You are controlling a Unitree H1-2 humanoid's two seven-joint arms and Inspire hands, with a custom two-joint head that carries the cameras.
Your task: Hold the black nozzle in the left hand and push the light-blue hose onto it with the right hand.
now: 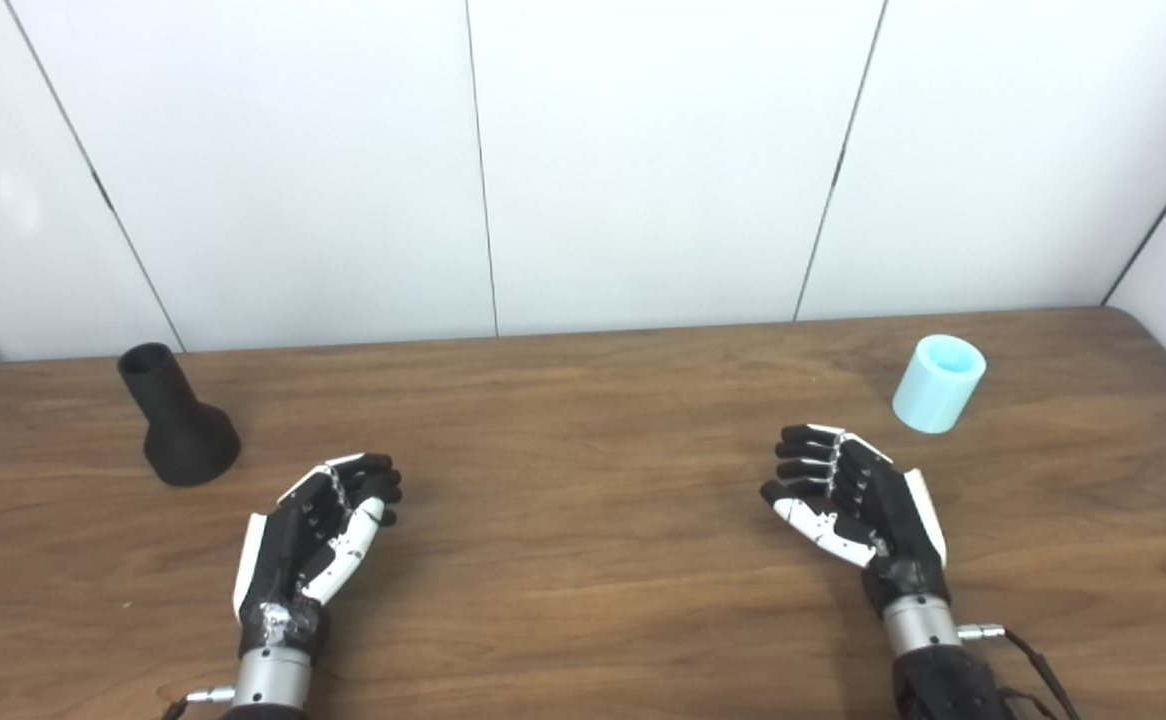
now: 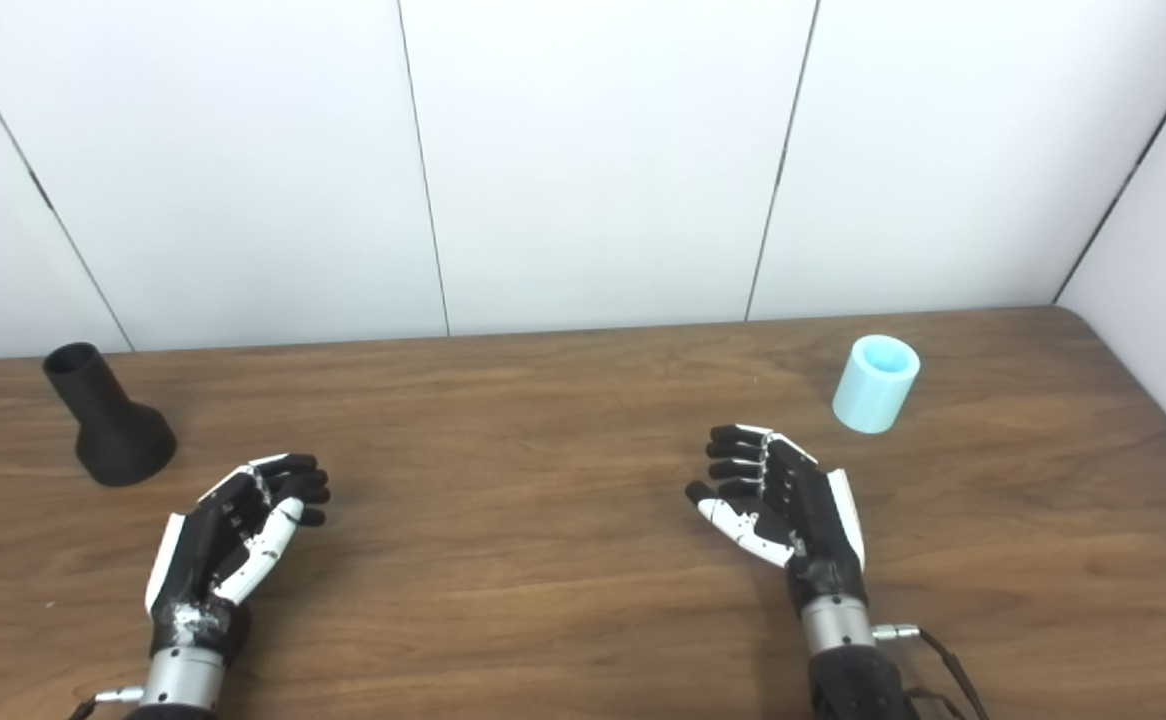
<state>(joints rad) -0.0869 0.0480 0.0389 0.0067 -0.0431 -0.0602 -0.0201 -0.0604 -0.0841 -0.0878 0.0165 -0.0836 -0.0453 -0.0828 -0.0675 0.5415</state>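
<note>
We have two robot hands. Our left hand (image 1: 318, 535) has black fingers, a white thumb and a white strip down its outer edge. Our right hand (image 1: 858, 500) looks the same. Each sits on a shiny silver wrist ring (image 1: 271, 678) with a small metal plug and a thin black cable (image 1: 1038, 665).

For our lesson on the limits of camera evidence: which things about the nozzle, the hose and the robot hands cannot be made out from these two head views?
- Black nozzle: its inside, dark in both views.
- Light-blue hose: how deep its opening goes; the rim hides it.
- Left robot hand and right robot hand: the arms, cut off by the bottom edge.
- Table: its near edge, cut off too.
</note>
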